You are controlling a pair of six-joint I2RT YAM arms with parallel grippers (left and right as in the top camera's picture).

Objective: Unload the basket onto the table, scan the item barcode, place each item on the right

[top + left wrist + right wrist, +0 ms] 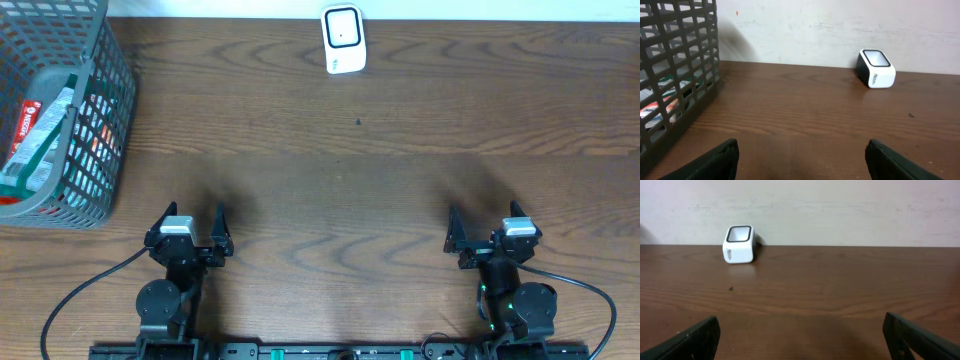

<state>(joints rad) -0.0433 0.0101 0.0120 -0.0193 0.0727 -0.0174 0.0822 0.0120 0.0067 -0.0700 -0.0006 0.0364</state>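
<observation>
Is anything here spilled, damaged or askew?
Nothing stands out. The white box-shaped barcode scanner stands upright at the far edge of the brown wooden table, and the colourful packets lie inside the grey plastic mesh basket.

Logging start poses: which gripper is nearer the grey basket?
Left. The left gripper sits open just off the near right corner of the basket; the right gripper, also open, is far across the table, well to the basket's right.

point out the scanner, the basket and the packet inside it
scanner point(343, 30), overhead view, on its window face
basket point(120, 130), overhead view, on its mesh side wall
packet point(40, 145), overhead view, on its middle
</observation>
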